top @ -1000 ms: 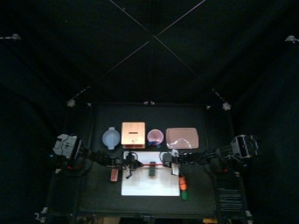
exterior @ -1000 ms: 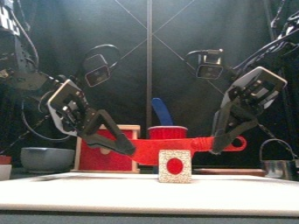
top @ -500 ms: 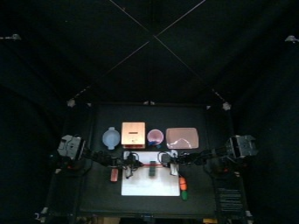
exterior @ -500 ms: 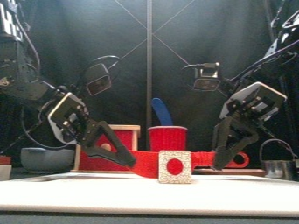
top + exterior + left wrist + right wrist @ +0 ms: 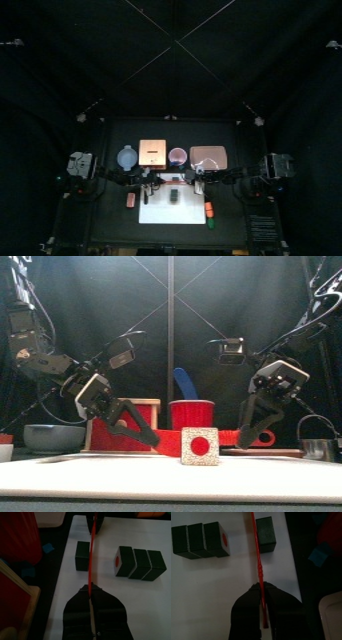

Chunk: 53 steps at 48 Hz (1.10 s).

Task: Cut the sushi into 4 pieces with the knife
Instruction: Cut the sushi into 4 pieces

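The left gripper (image 5: 91,588) and right gripper (image 5: 260,587) each clamp one end of the knife (image 5: 91,557). On the board (image 5: 127,602), at the table's 6 o'clock, the blade separates one sushi block (image 5: 81,556) (12 o'clock side) from three joined blocks (image 5: 140,563).

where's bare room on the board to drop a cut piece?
Free: the front part of the white board, between the three-block roll and the board's front edge. Crowded: the slot between the roll and the cut piece, filled by the red knife that the left fingers and right fingers clamp; behind, bowl, box, cup.
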Each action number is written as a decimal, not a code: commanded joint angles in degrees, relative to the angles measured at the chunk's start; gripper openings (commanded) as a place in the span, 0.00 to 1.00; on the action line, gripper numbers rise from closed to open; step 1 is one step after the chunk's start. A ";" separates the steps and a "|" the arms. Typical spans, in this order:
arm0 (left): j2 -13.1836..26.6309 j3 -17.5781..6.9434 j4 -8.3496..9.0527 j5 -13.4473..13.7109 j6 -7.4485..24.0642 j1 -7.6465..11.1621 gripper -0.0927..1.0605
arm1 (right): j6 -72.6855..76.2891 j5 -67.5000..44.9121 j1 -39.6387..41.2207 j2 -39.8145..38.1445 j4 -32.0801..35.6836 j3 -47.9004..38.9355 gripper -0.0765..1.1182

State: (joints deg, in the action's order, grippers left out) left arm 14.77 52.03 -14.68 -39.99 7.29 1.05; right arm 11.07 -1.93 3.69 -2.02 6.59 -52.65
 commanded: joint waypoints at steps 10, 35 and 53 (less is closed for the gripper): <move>-7.38 -0.97 0.88 2.55 1.58 0.00 0.20 | 0.35 2.46 -2.55 -6.59 -0.26 2.72 0.13; -10.55 -0.62 1.23 5.89 2.02 7.29 0.20 | 0.44 2.90 -9.84 -8.35 -4.31 2.55 0.13; -7.56 -1.23 0.53 6.15 1.85 7.73 0.20 | 0.44 2.72 -10.11 -6.15 -5.19 2.55 0.13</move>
State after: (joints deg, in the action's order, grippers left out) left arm 7.03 52.29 -14.06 -33.84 9.14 8.79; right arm 11.43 1.58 -6.24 -8.09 1.67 -51.68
